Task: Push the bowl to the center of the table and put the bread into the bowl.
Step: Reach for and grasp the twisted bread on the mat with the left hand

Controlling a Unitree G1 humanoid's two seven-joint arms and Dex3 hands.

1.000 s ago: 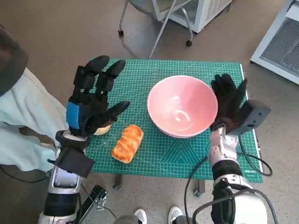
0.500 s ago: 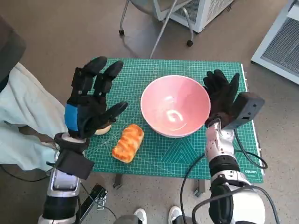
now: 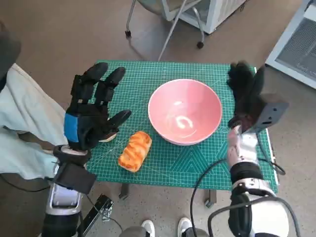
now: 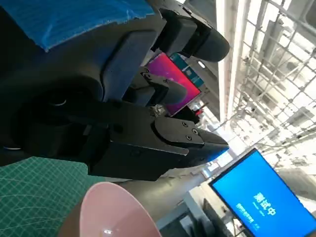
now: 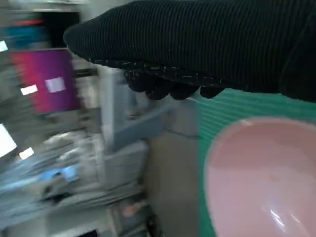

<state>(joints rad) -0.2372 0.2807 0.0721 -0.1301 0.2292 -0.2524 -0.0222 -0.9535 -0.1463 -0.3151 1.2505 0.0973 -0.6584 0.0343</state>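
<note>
A pink bowl (image 3: 184,111) stands empty near the middle of the green mat (image 3: 148,79); it also shows in the left wrist view (image 4: 111,212) and the right wrist view (image 5: 261,177). A golden bread loaf (image 3: 135,151) lies on the mat to the bowl's front left. My left hand (image 3: 93,109) hovers with fingers spread above the mat's left side, holding nothing. My right hand (image 3: 247,94) is raised to the right of the bowl, apart from its rim, fingers extended.
A small pale round object (image 3: 107,137) lies under my left hand's thumb, partly hidden. A person's pale trouser leg (image 3: 19,128) is close to the table's left edge. A chair base (image 3: 163,24) and white units stand beyond the far edge.
The bowl slid left toward the table's middle under my right hand. That hand has since risen, off the rim. My left hand drifted slightly left.
</note>
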